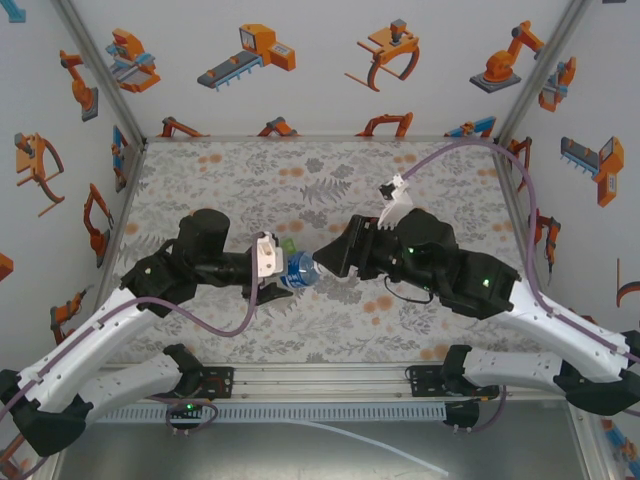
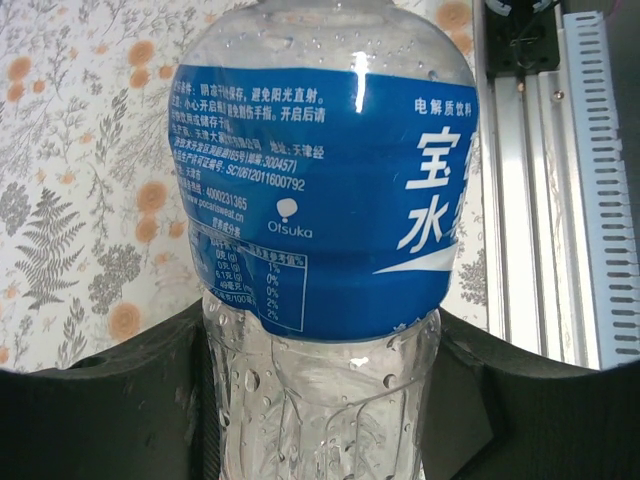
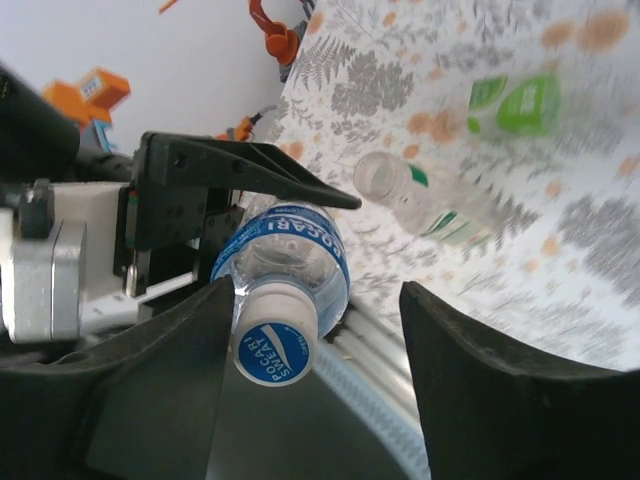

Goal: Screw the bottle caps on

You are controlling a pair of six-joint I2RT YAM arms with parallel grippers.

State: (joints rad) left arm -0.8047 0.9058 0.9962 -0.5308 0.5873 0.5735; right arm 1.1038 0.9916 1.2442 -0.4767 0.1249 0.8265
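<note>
- clear plastic bottle with a blue label [image 2: 320,200], beaded with droplets, lies sideways over the middle of the floral surface [image 1: 330,180], clamped by the left gripper [image 1: 283,270]
- white-and-blue round cap [image 3: 272,352] sits on its neck, between the parted jaws of the right gripper [image 3: 318,310]
- far green bottle [image 3: 515,105] is blurred

Bright, even light falls from above, leaving only soft, faint shadows under the arms [image 1: 150,300] on the patterned table [image 1: 300,170]. The overhead view is sharp. In the left wrist view the blue-label bottle [image 2: 300,180] is sharp, its print crisp. The right wrist view smears: the far green bottle [image 3: 515,105] blurs with the pattern around it.
</note>
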